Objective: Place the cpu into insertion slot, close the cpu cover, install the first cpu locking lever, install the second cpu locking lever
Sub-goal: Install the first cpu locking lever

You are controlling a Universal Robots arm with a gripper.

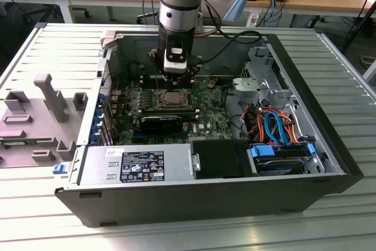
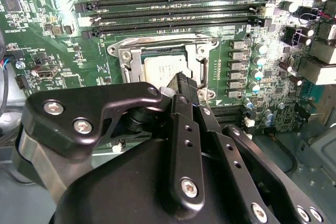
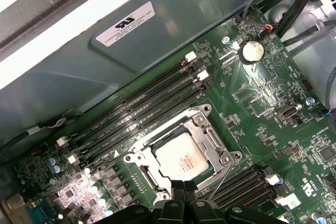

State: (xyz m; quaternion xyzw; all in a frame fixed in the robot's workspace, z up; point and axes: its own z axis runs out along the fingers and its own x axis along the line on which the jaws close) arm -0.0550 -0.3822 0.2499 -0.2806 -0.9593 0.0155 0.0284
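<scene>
The gripper [image 1: 176,82] hangs straight down inside the open computer case [image 1: 329,116], directly above the insertion slot [image 2: 126,56] on the green motherboard [image 3: 262,103]; in both wrist views its fingers [image 3: 177,190] are pressed together with nothing visible between them, their tips just over one edge of the cpu [image 3: 181,157]; whether they touch it I cannot tell. The cpu lies flat in the slot, silver top upward; being square it has no long axis, and its edges run parallel with the slot's rim and the memory slots [image 3: 142,103]. The cpu cover [image 3: 210,139] lies flat around it, the chip showing through its window; a wire lever [image 2: 163,40] lies along the slot's side nearest the memory slots.
</scene>
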